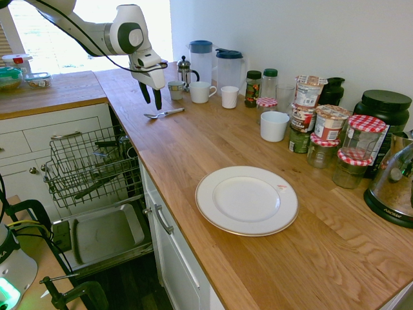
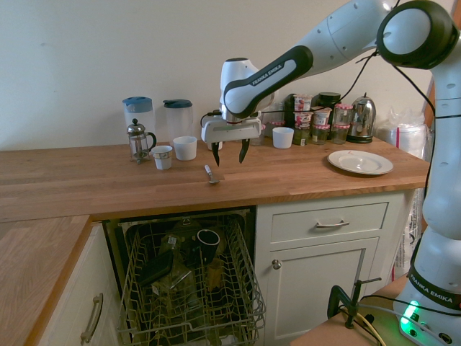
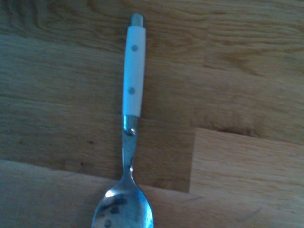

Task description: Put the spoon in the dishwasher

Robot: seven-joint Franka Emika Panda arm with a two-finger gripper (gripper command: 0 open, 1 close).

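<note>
Hovering well above the spoon (image 1: 163, 113) with its two fingers spread and nothing between them, the pincer (image 1: 151, 97) has the pick-up yet to make, and we judge that this is where trouble is likeliest. The spoon lies flat on the wooden bench (image 1: 213, 148), so the fingertips must reach right down to the wood beside a very low handle. If we come down slightly off its line, the fingers may close on air or nudge the spoon sideways; it looks light and smooth enough to skate or spin. A grip too near the bowl could let it pivot and slip out on the way across.

The second risk is the drop. The dishwasher (image 2: 191, 281) stands open below the bench edge, its wire rack (image 1: 90, 165) pulled out and already holding a dark cup and other dark items. We expect a slim spoon released loosely could fall through the wires or land on the door panel.

The spoon lies on the bench above the dishwasher, near the edge. In the wrist view it has a shiny metal bowl and neck and a white handle with two small rivets and a metal end cap.
</note>
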